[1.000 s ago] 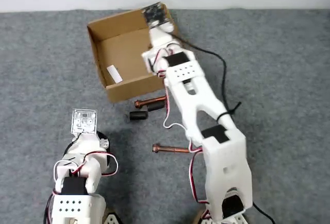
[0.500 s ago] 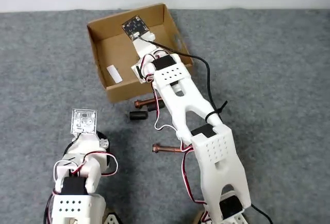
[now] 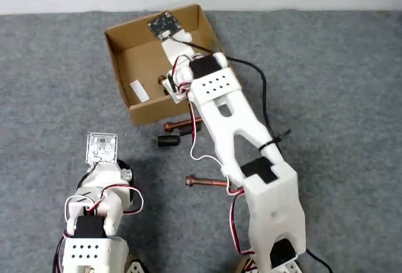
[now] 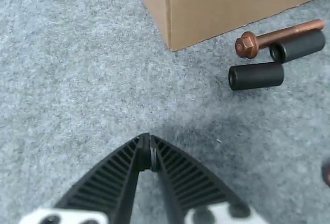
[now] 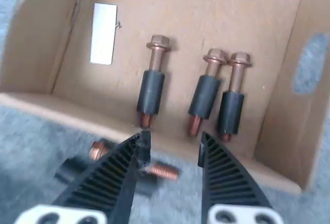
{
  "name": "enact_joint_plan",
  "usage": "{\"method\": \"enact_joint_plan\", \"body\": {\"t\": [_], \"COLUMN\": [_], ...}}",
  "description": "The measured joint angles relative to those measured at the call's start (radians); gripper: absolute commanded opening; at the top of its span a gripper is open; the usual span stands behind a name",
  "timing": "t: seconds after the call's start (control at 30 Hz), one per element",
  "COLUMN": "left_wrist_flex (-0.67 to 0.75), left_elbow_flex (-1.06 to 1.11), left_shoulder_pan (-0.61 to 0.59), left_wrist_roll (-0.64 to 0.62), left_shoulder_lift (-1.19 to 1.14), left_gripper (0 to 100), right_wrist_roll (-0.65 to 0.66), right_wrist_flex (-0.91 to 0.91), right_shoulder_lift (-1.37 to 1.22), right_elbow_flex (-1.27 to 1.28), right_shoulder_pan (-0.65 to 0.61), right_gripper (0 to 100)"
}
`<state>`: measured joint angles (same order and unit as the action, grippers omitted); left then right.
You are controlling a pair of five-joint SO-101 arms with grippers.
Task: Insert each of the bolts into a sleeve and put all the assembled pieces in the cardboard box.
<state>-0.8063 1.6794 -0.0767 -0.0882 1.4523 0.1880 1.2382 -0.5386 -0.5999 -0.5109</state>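
The cardboard box [image 5: 31, 103] holds three assembled pieces side by side: one [image 5: 153, 84] apart, and two [image 5: 206, 91] [image 5: 231, 97] close together. My right gripper [image 5: 172, 140] hangs open and empty above the box's near wall. Outside that wall lie a copper bolt [image 3: 182, 124] beside a black sleeve [image 3: 189, 130], a second loose sleeve [image 3: 168, 140], and another bolt [image 3: 206, 182] nearer the arm bases. My left gripper [image 4: 149, 152] is shut on nothing, low over the carpet, short of the box corner [image 4: 170, 33], the bolt [image 4: 278, 33] and both sleeves [image 4: 299, 45] [image 4: 256, 75].
A white label [image 5: 103, 33] is stuck to the box floor. Grey carpet [image 3: 56, 85] covers the table. The right arm [image 3: 232, 116] stretches over the loose bolts and hides part of them. A black cable [image 3: 267, 91] trails beside it.
The right gripper moved toward the box's near wall. The left arm and the loose parts stayed put.
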Motion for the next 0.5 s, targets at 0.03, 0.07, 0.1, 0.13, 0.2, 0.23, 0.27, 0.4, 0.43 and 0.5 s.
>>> {"method": "enact_joint_plan", "body": {"t": [0.03, 0.07, 0.1, 0.13, 0.2, 0.23, 0.27, 0.4, 0.43, 0.5], "left_wrist_flex": [0.000, 0.000, 0.000, 0.000, 0.020, 0.037, 0.054, 0.083, 0.086, 0.087], "left_elbow_flex": [0.000, 0.000, 0.000, 0.000, 0.000, 0.000, 0.000, 0.009, 0.011, 0.009], "left_shoulder_pan": [0.000, 0.000, 0.000, -0.009, -0.052, -0.080, -0.110, -0.184, -0.187, -0.195], "left_wrist_roll": [0.000, 0.000, 0.000, 0.005, 0.003, 0.005, 0.005, 0.005, 0.005, 0.005], "left_shoulder_lift": [0.000, 0.000, 0.000, 0.000, 0.000, 0.000, 0.000, 0.000, 0.000, 0.000], "left_gripper": [0, 0, 0, 0, 0, 0, 0, 0, 0, 0], "right_wrist_roll": [0.000, 0.000, 0.000, 0.000, 0.000, 0.000, 0.002, 0.002, 0.002, 0.002], "right_wrist_flex": [0.026, 0.051, 0.078, 0.107, 0.175, 0.212, 0.249, 0.388, 0.417, 0.451], "right_shoulder_lift": [0.020, 0.040, 0.055, 0.072, 0.095, 0.104, 0.110, 0.115, 0.115, 0.115], "right_elbow_flex": [0.000, 0.000, 0.000, 0.000, 0.000, 0.000, 0.000, 0.000, 0.000, 0.000], "right_shoulder_pan": [0.000, 0.000, 0.000, -0.002, -0.012, -0.020, -0.028, -0.057, -0.068, -0.095], "right_gripper": [14.3, 14.3, 14.3, 14.3, 14.3, 14.3, 14.3, 14.3, 14.3, 14.3]}}
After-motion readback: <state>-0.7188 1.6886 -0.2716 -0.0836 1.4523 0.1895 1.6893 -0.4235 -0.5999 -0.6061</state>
